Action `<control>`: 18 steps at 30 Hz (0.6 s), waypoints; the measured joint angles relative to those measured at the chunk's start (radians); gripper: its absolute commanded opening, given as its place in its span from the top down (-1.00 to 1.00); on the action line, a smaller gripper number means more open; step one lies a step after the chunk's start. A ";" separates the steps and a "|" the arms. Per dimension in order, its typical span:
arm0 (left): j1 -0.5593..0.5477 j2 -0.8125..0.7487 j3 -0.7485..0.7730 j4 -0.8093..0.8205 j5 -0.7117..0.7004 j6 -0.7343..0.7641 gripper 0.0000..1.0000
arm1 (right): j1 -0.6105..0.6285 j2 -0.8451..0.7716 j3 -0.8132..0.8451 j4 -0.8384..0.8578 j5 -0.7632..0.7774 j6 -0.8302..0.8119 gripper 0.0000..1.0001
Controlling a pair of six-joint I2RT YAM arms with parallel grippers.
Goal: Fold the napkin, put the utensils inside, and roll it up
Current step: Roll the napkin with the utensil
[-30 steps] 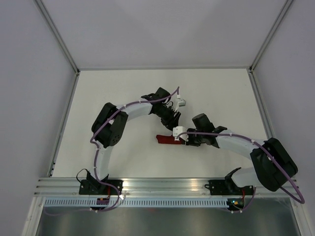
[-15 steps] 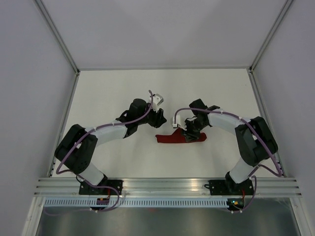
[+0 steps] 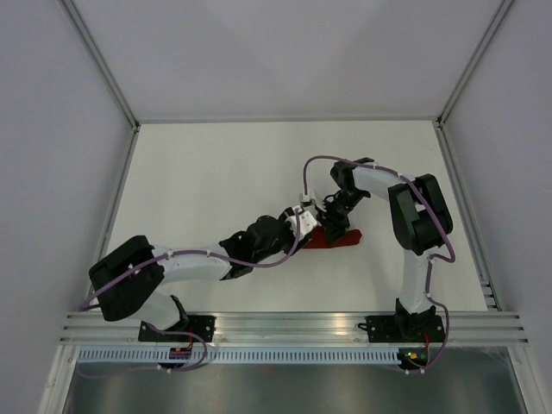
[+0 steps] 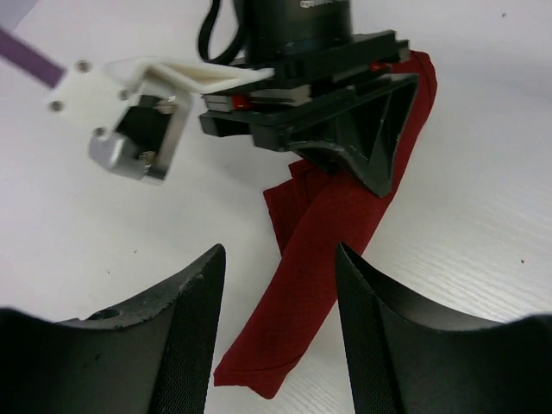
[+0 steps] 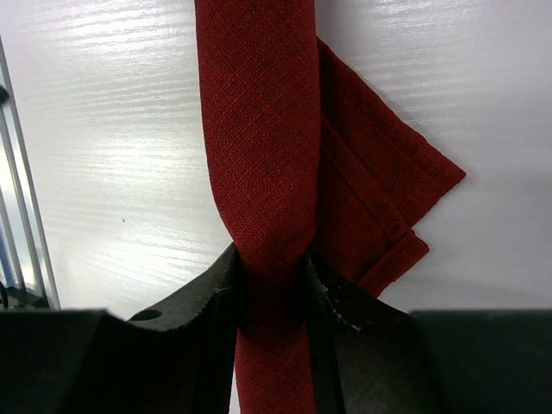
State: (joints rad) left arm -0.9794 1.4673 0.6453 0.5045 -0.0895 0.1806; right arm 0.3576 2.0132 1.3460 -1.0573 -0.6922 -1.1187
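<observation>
Maroon napkin (image 3: 345, 239) on white table (image 3: 198, 172), pale walls (image 3: 285, 52)

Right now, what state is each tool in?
Left tool: open, its fingers raised above the napkin, not clamped.
Right tool: closed on the rolled napkin.

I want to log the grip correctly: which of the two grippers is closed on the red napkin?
The right gripper: its fingers pinch the napkin. The left gripper stands open, the napkin lying below its fingers.
</observation>
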 measured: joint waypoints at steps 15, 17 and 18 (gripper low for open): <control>-0.214 0.312 0.076 0.029 -0.167 0.451 -0.51 | -0.008 0.053 0.056 -0.058 -0.020 0.001 0.23; -0.211 0.341 0.090 0.060 -0.195 0.484 -0.49 | -0.008 0.059 0.060 -0.062 -0.023 0.004 0.24; -0.211 0.355 0.098 0.072 -0.206 0.497 -0.48 | -0.010 0.061 0.061 -0.064 -0.027 0.005 0.24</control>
State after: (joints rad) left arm -1.1900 1.8221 0.7429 0.5770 -0.2951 0.6773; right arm 0.3481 2.0747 1.4071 -1.1210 -0.7189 -1.1137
